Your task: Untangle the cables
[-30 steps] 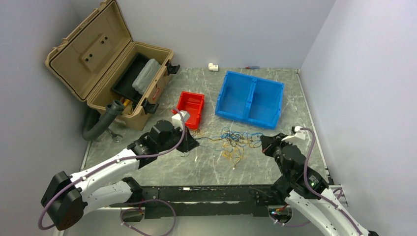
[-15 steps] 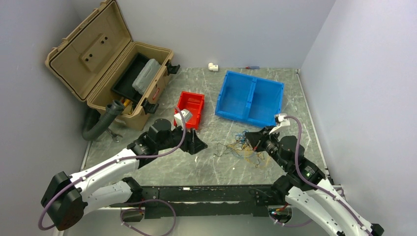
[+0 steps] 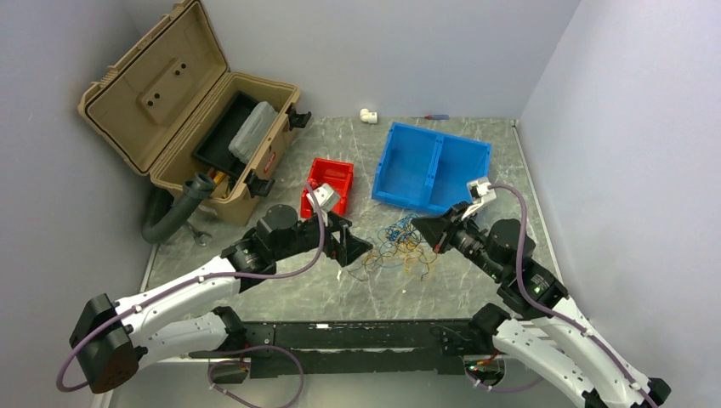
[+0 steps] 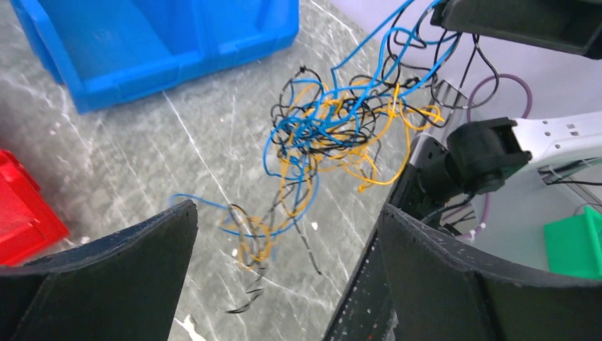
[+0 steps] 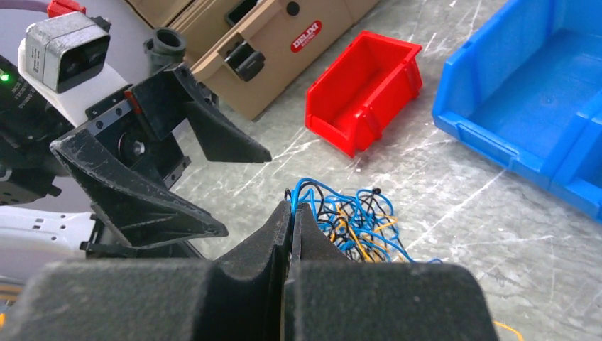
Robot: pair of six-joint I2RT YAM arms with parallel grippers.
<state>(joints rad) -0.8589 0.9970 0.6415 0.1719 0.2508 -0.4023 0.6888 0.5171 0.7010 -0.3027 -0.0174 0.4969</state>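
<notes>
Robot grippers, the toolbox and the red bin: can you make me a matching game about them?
Things:
1. left gripper
2. right gripper
3. toolbox
4. red bin

States or places:
A. between the toolbox and the blue bin
B. lid up
C. shut on the cables
D. jaws wide open

Pairs: 1-D, 2-C, 3-B, 4-A

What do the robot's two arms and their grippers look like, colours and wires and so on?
The left arm and right arm are white shells with black joints, a thin purple hose looping along each. The left gripper and right gripper are black, with broad wedge-shaped, rough-surfaced fingers. A small grey-white camera box sits on each wrist.
</notes>
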